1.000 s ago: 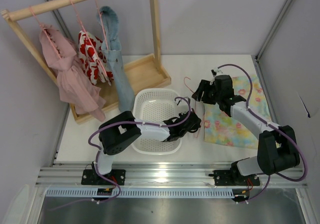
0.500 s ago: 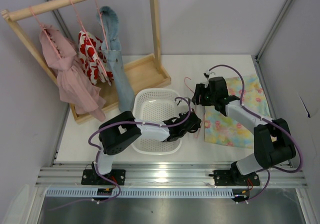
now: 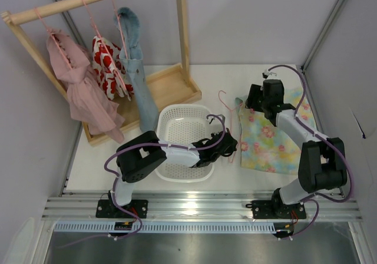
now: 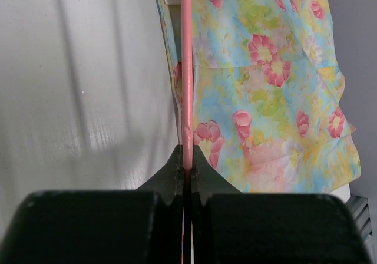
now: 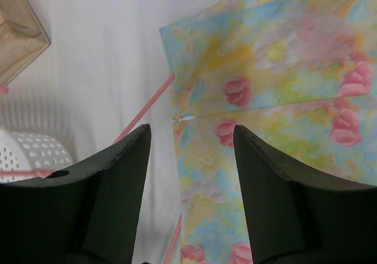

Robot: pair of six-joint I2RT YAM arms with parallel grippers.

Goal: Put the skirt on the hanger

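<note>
left fingers (image 4: 168,178) clench the thin pink wire hanger (image 4: 187,69); right fingers (image 5: 118,175), spread apart, have shifted back over the flowered cloth skirt (image 3: 271,140) on the table (image 3: 212,78).

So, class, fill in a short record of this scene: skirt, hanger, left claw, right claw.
skirt: spread flat on the table
hanger: along the skirt's left edge, hook pointing away from the arms
left claw: shut on the hanger's wire
right claw: open, over the skirt's far left corner, holding nothing
</note>
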